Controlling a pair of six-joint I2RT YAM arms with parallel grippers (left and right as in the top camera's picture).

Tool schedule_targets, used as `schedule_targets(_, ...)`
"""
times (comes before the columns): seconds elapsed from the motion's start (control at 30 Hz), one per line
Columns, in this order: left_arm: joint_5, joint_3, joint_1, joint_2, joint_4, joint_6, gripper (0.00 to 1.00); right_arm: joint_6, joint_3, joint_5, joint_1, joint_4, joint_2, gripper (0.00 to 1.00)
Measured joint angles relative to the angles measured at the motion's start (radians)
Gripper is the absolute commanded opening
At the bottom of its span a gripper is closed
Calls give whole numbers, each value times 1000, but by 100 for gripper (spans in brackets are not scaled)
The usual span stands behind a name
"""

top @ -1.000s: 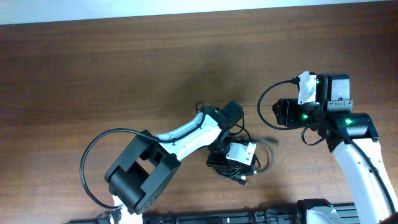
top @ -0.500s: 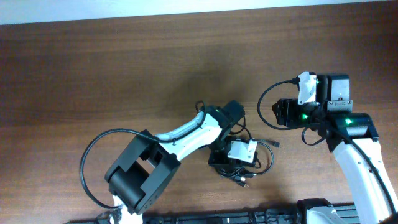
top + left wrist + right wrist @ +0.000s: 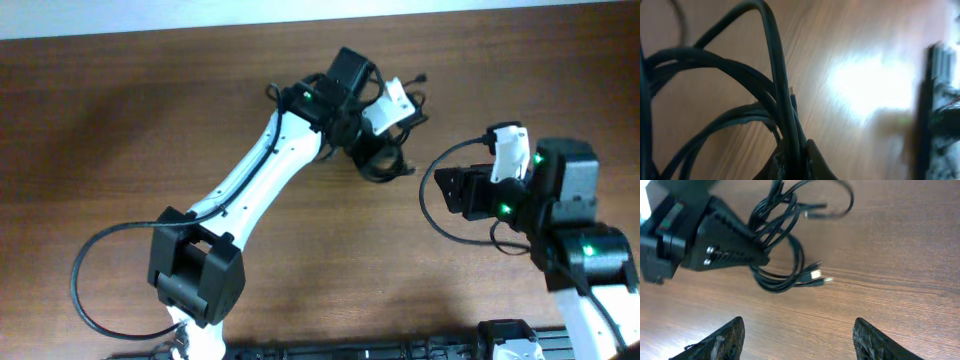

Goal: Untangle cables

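Left gripper [image 3: 760, 255], at 12 o'clock on the table [image 3: 150, 120], pinches the cables [image 3: 781, 85]; right gripper [image 3: 797, 332], at 4 o'clock, stands open.

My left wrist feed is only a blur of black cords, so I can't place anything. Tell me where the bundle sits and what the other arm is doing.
Observer: The left tool, shut on the cables, is over the far side of the table.
Operator: Report the right arm.
Observer: The right tool is open and empty, apart from the bundle and facing it.
Operator: Find me a free end.
Observer: Metal-tipped plug ends stick out beside the lowest loop.
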Motion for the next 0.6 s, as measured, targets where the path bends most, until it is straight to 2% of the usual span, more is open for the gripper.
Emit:
schedule_targets(0.33, 454, 87, 2, 0, 233, -91, 0, 111, 0, 11, 0, -1, -107, 67)
schedule_targets(0.6, 667, 89, 2, 0, 272, -162, 0, 136, 0, 114, 0, -3, -106, 67)
